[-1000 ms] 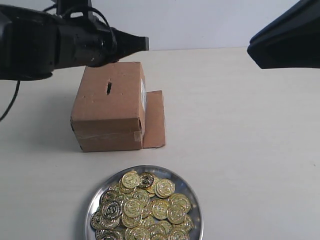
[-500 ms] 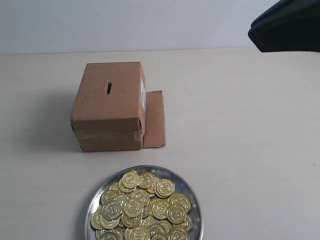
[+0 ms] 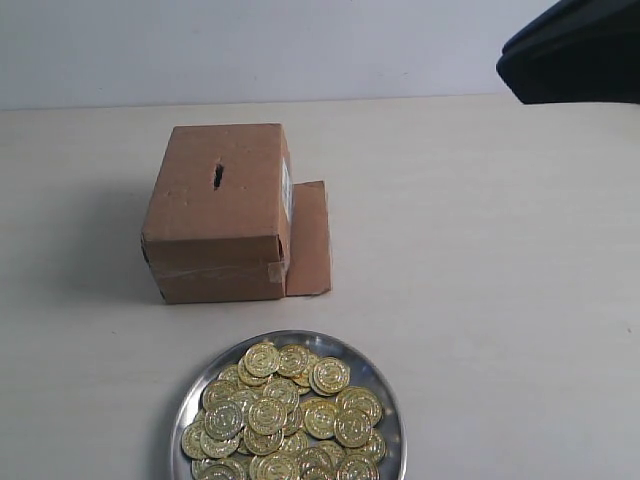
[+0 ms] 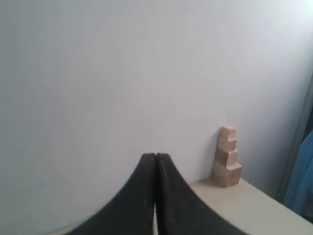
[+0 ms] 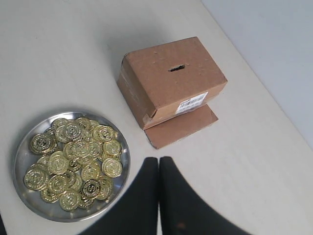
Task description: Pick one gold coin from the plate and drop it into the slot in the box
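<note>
While gripping nothing in tightly pinched left tool (image 4: 155, 156) and right tool (image 5: 159, 160), finds gold coins (image 3: 285, 415) heaped on silver plate (image 3: 372, 378), near side of desk (image 3: 480, 280); cardboard box (image 3: 220, 215), slot (image 3: 217, 176) on top, just beyond.

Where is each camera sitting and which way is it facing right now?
Exterior: off the arms, above the table, looking down on the box and plate; part of the right arm shows.
Left wrist: facing a bare wall and stacked wooden blocks; the shut left gripper shows.
Right wrist: high, looking down on box, slot and plate; the shut right gripper shows.
Shared: exterior and right wrist both see box, slot and plate.
</note>
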